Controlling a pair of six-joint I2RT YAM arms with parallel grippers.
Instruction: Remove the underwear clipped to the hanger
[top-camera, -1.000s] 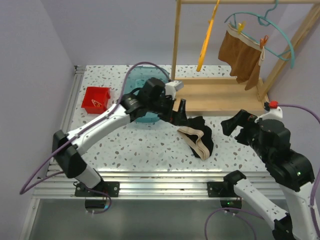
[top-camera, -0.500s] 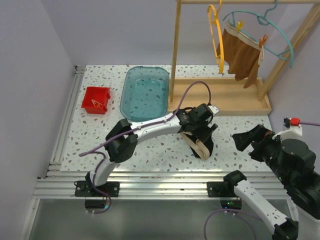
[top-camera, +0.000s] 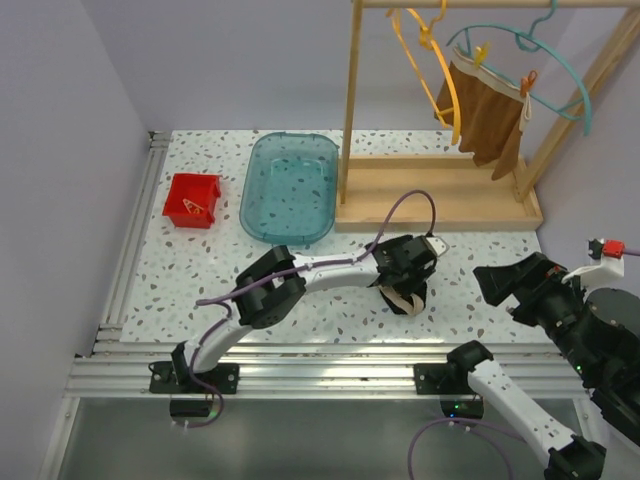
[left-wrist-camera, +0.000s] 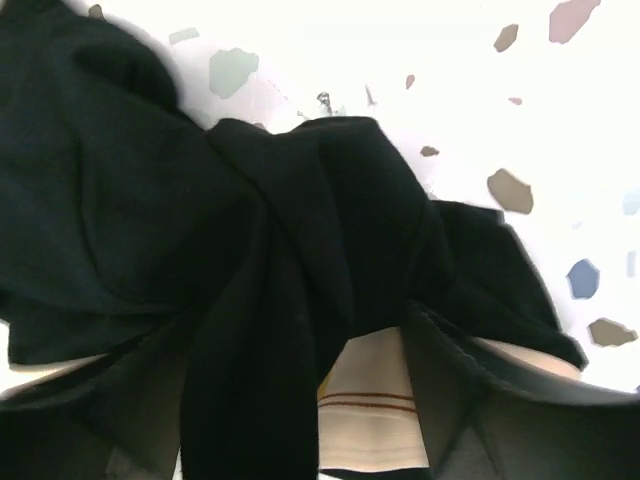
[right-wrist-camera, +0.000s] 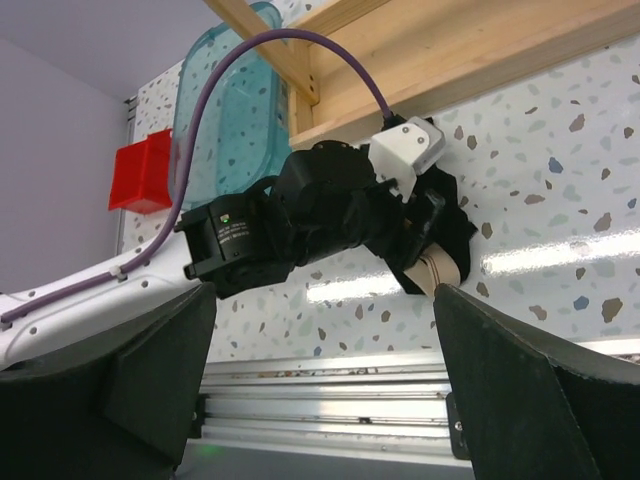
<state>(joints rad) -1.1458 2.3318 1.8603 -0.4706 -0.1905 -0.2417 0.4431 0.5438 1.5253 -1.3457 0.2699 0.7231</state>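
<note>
Left gripper (top-camera: 408, 285): jaws wide, straddling black underwear (left-wrist-camera: 250, 250) mid-frame, apparently set to pinch.
Right gripper (right-wrist-camera: 325, 300): spread, empty, lower right.
Rust-brown underwear (top-camera: 485, 105): clipped to teal hanger (top-camera: 560, 80), upper right.

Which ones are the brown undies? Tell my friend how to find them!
Look at the wooden rack at the back right. Two hangers hang from its top bar, and the brown underwear is clipped to the teal hanger, beside the bare orange hanger. It's rust-brown and hanging up, while the black pair lies on the table.
</note>
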